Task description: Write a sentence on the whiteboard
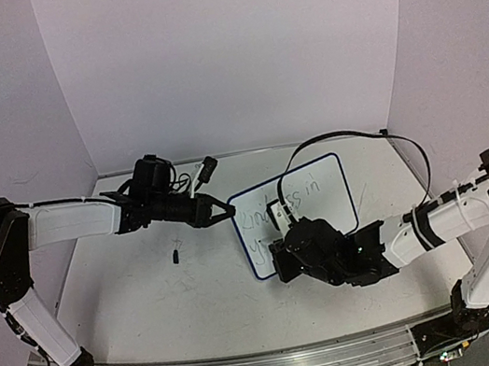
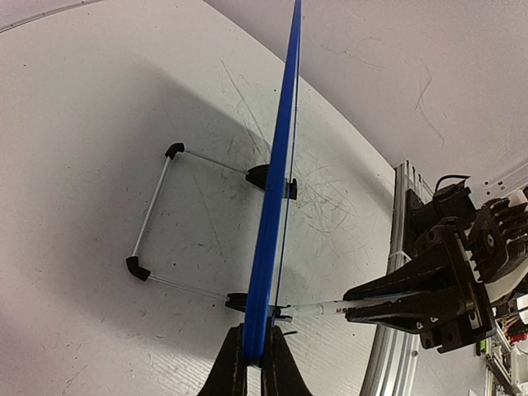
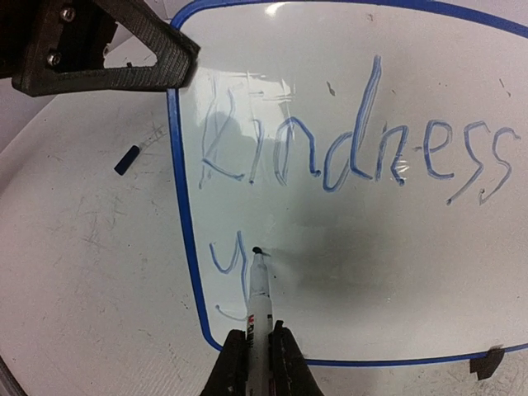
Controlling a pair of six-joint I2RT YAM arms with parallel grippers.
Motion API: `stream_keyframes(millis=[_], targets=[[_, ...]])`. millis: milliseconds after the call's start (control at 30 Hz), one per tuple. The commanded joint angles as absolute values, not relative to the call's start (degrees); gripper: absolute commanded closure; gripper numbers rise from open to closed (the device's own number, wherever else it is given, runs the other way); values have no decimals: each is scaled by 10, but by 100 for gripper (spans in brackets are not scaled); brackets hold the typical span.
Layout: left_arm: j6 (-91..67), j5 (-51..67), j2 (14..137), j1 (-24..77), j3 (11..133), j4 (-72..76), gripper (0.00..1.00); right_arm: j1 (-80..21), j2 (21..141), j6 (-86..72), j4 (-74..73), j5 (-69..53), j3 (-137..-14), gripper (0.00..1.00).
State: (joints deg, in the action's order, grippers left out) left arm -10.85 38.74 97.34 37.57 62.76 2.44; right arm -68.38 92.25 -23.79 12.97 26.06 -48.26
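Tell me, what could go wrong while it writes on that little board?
The left gripper pinches only the thin blue edge of the board, which stands on a light wire stand, so the push of the marker might twist or tip it. The writing looks faint in places, so the marker in the right gripper may skip strokes.
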Motion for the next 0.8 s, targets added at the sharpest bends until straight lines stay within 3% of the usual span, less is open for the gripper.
stream_keyframes(millis=[0, 767], targets=[[-73, 348, 966, 381, 619, -3, 100, -680, 939, -228, 150, 271, -506, 100], [-73, 349, 971, 381, 620, -3, 100, -680, 915, -259, 125, 282, -463, 100]])
